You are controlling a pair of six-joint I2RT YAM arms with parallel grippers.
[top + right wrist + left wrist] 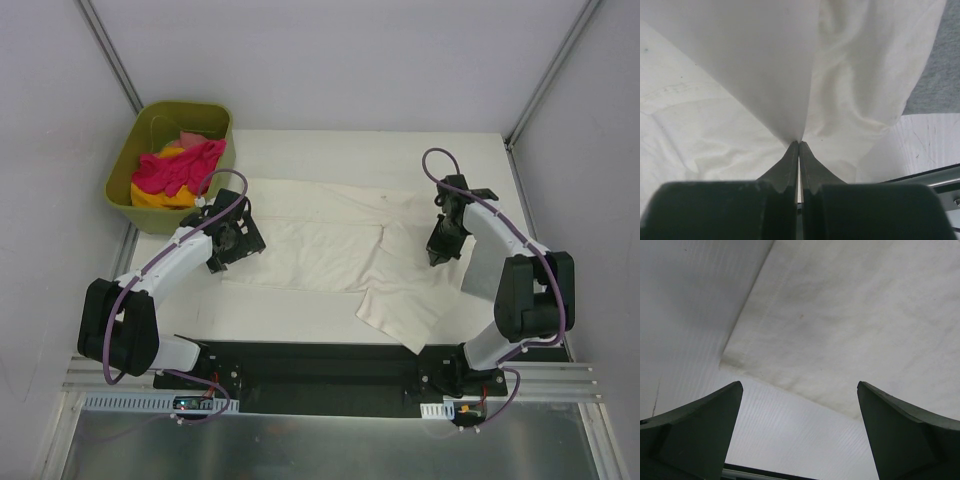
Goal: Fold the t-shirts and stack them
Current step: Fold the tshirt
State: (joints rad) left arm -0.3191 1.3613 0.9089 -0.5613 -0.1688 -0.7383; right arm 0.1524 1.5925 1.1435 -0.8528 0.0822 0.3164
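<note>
A large cream-white t-shirt (320,240) lies spread across the middle of the table, with one part folded toward the front right. My right gripper (437,256) is at the shirt's right edge. In the right wrist view its fingers (799,144) are shut on a pinched fold of the cream-white cloth (765,65), which rises taut from the tips. My left gripper (238,237) hovers open over the shirt's left edge (850,325), with bare table between its fingers (800,390). Pink (185,165) and yellow (150,196) t-shirts lie in the tub. A grey patch of cloth (936,75) shows beside the held fold.
The olive-green tub (122,165) stands at the back left corner, just beyond the left arm. White walls close in the table on the left, back and right. A black base plate (320,360) runs along the near edge between the arm bases.
</note>
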